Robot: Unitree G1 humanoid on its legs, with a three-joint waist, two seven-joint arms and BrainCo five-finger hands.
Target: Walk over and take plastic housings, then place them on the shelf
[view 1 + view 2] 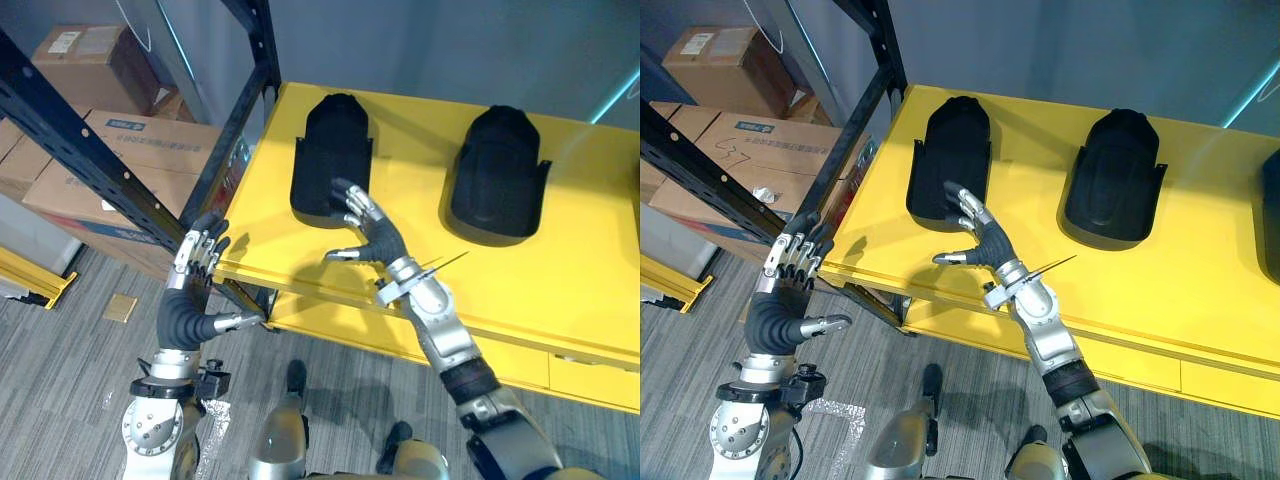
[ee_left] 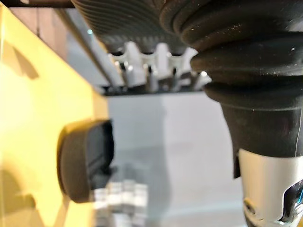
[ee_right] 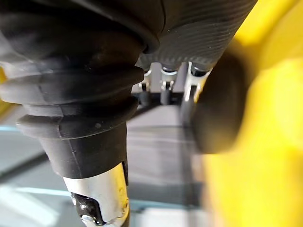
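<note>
This looked like a warehouse or factory stockroom, definitely not anyone's home. There was a black steel storage rack (image 1: 238,110) with rows of bolt holes along its beams, and plain brown cardboard boxes (image 1: 140,150) were stacked inside it, one with a white label stuck on. Right beside it stood a bright yellow metal workbench (image 1: 420,270) with drawer fronts, and moulded black plastic housings (image 1: 335,150) were laid out on top. Add the grey plank-pattern floor (image 1: 70,400) and the bare grey wall (image 1: 450,50) — pretty industrial all round.
</note>
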